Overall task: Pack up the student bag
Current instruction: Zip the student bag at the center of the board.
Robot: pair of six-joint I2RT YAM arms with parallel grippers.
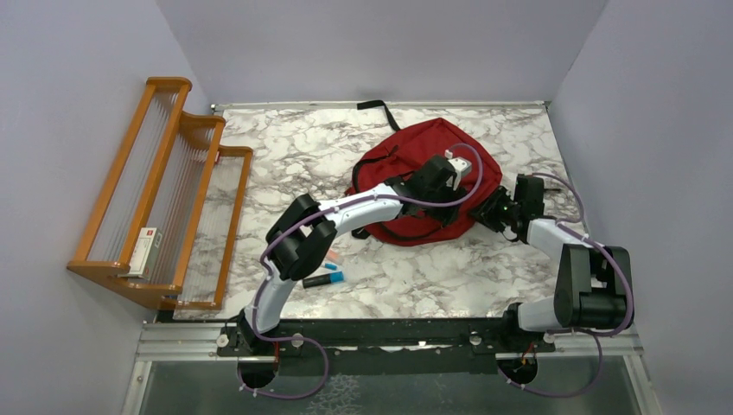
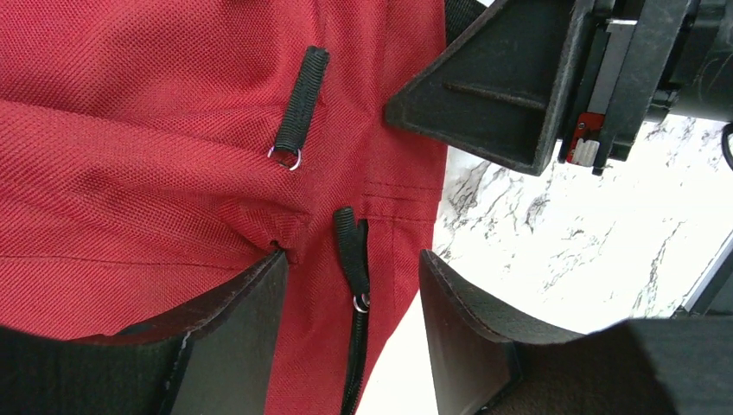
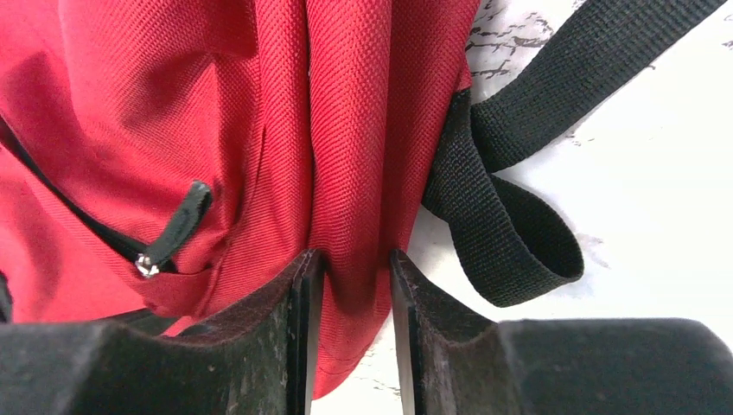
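Observation:
The student bag [image 1: 406, 160], a red backpack with black straps, lies on the marble table at centre right. My left gripper [image 1: 465, 183] hovers over its right part, open. In the left wrist view its jaws [image 2: 353, 255] straddle a black zipper pull [image 2: 348, 246], and a second pull [image 2: 298, 108] lies further off. My right gripper [image 1: 500, 207] is at the bag's right edge. In the right wrist view [image 3: 354, 255] it is closing on a fold of the red fabric [image 3: 346, 130], with a zipper pull [image 3: 177, 225] to the left.
An orange wooden rack [image 1: 164, 190] stands at the left with a small box [image 1: 145, 251] on it. A blue-and-black marker [image 1: 324, 278] and a pink item [image 1: 334, 257] lie near the left arm. A black strap loop [image 3: 510, 225] lies beside the right gripper.

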